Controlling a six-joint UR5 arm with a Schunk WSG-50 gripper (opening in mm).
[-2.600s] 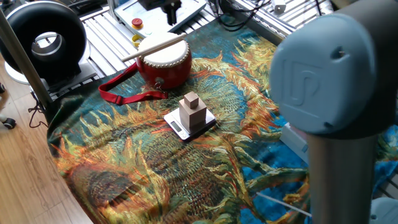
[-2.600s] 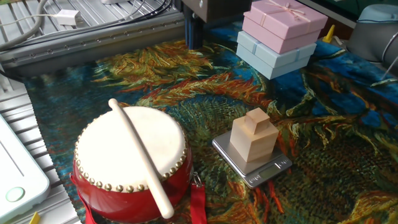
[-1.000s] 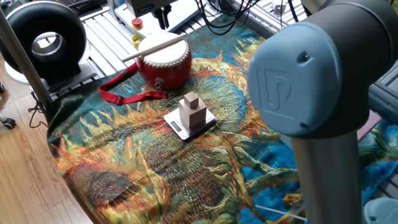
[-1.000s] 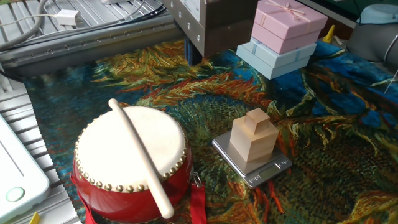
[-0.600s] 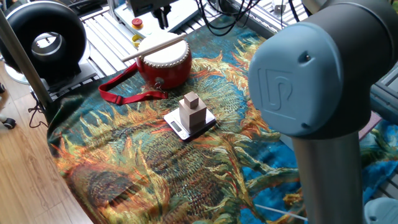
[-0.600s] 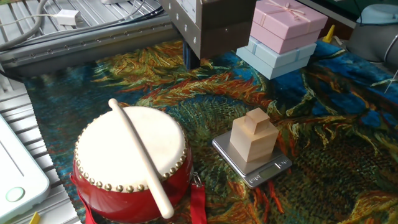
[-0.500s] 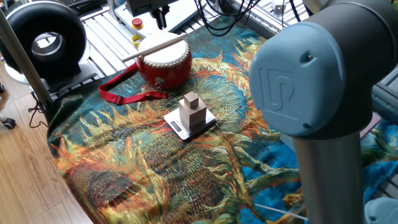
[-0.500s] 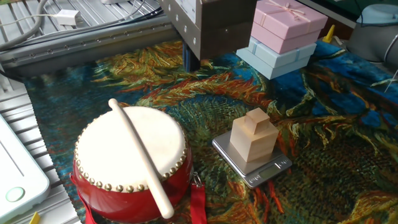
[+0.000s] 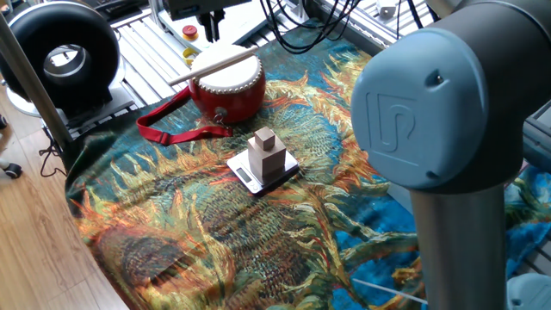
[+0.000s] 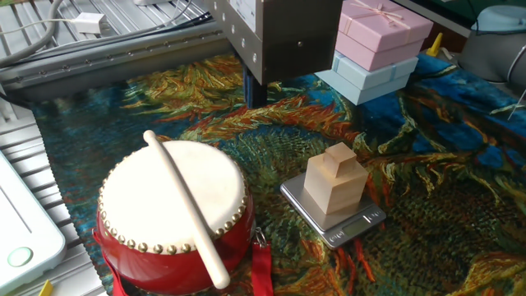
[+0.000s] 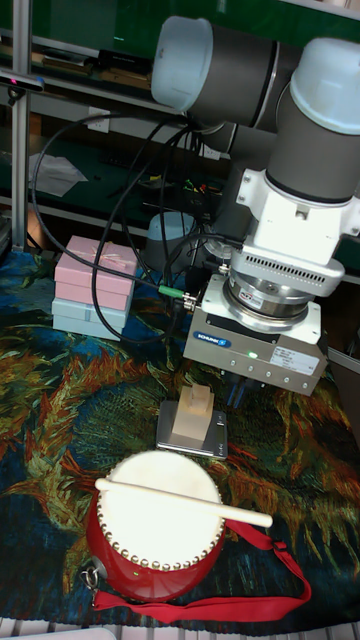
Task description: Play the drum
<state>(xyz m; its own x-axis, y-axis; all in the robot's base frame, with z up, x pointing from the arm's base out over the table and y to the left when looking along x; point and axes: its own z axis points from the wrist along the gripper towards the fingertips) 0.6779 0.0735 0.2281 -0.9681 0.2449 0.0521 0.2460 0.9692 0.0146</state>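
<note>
Drum near one desk edge, block stack mid-desk, boxes at the far side.

Drum (image 11: pixel 152 527) standing upright on the cloth-covered desk (image 9: pixel 198 215), with a stick (image 10: pixel 185 205) lying across its head and a strap (image 9: pixel 168 120) trailing off its side onto the cloth. Just beside the drum, a wooden block stack (image 10: pixel 335 185) resting on a small scale (image 10: pixel 341 220). Claw (image 11: pixel 237 392) hanging above the desk, close behind the scale in the tall fixed view. Two stacked gift boxes (image 11: pixel 92 285) farther back. Round fan (image 9: pixel 60 56) off the desk, beyond the drum.

You see a grey arm (image 11: pixel 235 72) with pale blue joint caps (image 11: pixel 183 62), a ribbed silver wrist ring (image 11: pixel 272 298), a boxy grey gripper (image 11: pixel 237 390) body with a blue label and black cables.
</note>
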